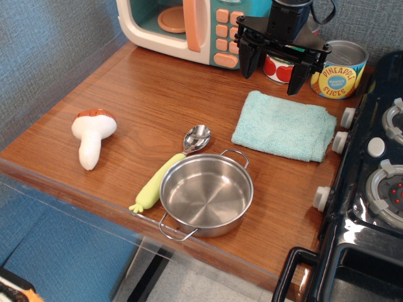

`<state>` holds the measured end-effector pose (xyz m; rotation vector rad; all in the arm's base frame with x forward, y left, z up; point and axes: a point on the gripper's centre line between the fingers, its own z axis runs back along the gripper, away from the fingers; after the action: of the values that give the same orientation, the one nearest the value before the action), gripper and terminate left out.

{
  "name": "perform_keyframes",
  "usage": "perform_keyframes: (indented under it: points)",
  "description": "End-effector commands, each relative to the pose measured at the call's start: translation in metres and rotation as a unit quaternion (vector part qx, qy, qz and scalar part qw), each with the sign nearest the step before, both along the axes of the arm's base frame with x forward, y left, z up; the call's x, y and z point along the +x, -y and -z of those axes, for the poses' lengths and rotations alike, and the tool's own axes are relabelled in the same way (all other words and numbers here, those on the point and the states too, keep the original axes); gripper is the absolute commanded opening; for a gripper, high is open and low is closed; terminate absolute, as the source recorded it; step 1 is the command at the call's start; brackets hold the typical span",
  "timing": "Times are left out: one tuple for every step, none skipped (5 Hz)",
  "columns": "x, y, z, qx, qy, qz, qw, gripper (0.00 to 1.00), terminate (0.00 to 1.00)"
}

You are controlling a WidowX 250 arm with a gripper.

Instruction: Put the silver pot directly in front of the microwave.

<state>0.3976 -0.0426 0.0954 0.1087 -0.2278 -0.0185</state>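
The silver pot (206,195) sits upright and empty near the front edge of the wooden counter, its wire loop handles pointing front-left and back-right. The microwave (186,28) stands at the back, cream-white with a teal panel, peach buttons and an orange plate inside. My gripper (272,70) hangs at the back right, just right of the microwave's panel, above the counter and far from the pot. Its two black fingers are spread apart with nothing between them.
A silver spoon with a yellow-green handle (169,175) lies touching the pot's left side. A teal cloth (284,126) lies mid-right. A toy mushroom (92,137) lies at left. A pineapple can (340,69) and a tomato can (278,68) stand behind the gripper. A toy stove (371,189) borders the right.
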Motion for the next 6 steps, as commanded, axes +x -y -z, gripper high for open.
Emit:
perform_keyframes:
  points:
    - [0.000, 0.000, 0.000, 0.000, 0.000, 0.000, 1.0000, 1.00, 0.00]
    - [-0.016, 0.007, -0.011, -0.018, 0.017, 0.018, 0.9995, 1.00, 0.00]
    - [-0.032, 0.012, -0.022, -0.021, 0.010, 0.022, 0.9995, 1.00, 0.00]
    - [-0.071, 0.013, -0.032, -0.047, 0.007, 0.022, 0.9987, 1.00, 0.00]
    - [-0.103, 0.018, -0.016, -0.058, -0.021, 0.044, 0.9971, 1.00, 0.00]
    - [-0.130, 0.021, 0.006, -0.027, -0.037, 0.064, 0.9968, 1.00, 0.00]
